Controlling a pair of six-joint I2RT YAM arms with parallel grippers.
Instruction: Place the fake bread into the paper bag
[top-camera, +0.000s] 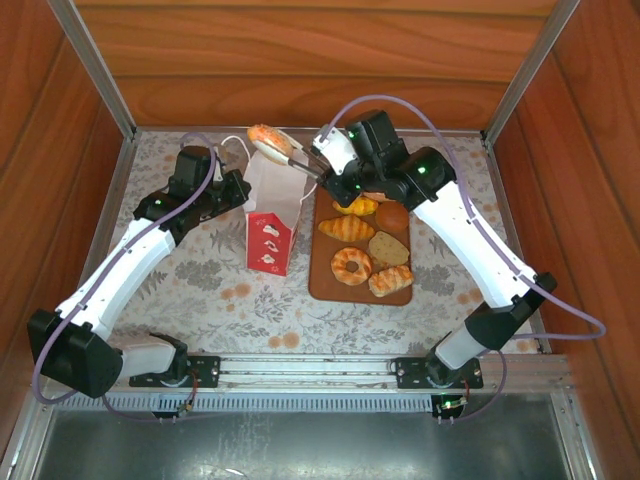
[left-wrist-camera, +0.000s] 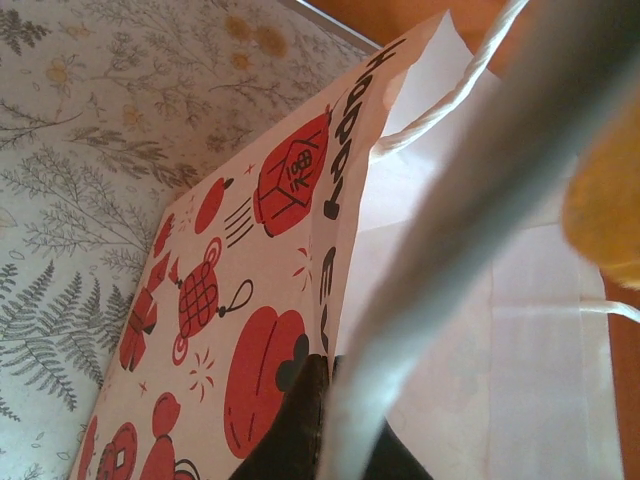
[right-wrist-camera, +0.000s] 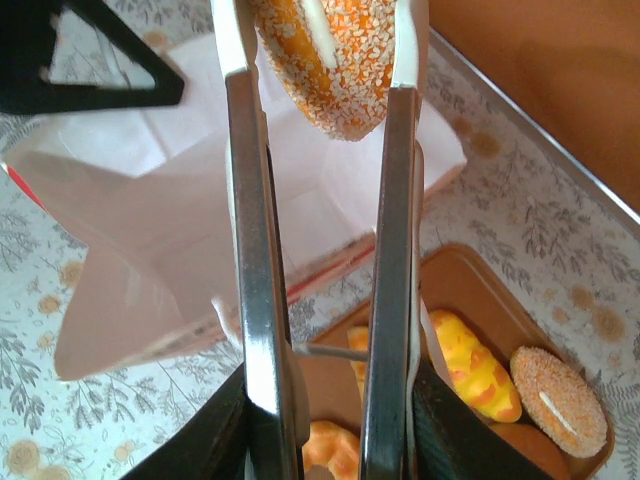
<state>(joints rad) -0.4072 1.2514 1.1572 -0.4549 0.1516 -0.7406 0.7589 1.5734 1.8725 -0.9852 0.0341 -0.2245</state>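
Observation:
The paper bag stands upright, white above a red band, its mouth open. My left gripper is shut on its left rim; in the left wrist view the dark fingers pinch the printed wall. My right gripper is shut on metal tongs that grip a sesame-coated bread roll, holding it over the bag's far edge. In the right wrist view the roll sits between the arms of the tongs, with the open bag below. Several other breads lie on the board: a croissant, a ring doughnut, a tan slice.
The brown board lies just right of the bag on the flowered cloth. Wooden walls and metal posts close in the back and sides. A pale cord handle crosses the left wrist view. A rail runs along the near edge.

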